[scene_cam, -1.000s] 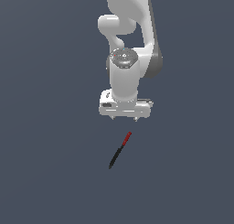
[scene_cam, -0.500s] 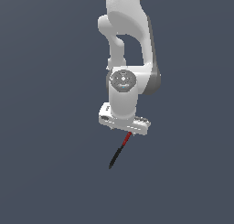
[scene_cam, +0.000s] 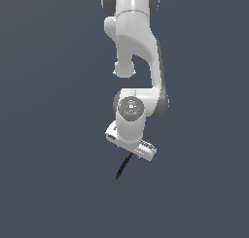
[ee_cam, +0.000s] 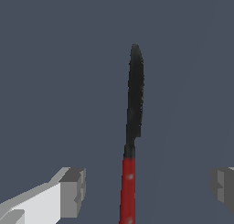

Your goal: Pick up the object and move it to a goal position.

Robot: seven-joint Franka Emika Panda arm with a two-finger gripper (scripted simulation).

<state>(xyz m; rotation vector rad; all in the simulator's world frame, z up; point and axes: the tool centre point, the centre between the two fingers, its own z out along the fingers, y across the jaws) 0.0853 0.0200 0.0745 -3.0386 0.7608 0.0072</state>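
The object (scene_cam: 122, 167) is a thin knife, black along most of its length with a short red end, lying on the dark grey floor. In the exterior view its red end sits just under my white hand and the black part sticks out toward the front left. In the wrist view the knife (ee_cam: 132, 127) runs straight down the middle between my two fingers. My gripper (ee_cam: 148, 186) is open, low over the red end, with one grey fingertip (ee_cam: 75, 191) on each side and clear of the knife. It holds nothing.
The plain dark grey floor (scene_cam: 48, 183) surrounds the knife on all sides. The white arm (scene_cam: 138, 62) rises behind the hand in the exterior view.
The arm has leaned forward and the hand has come down over the knife's red end, turning to line up with it. The knife has not moved.
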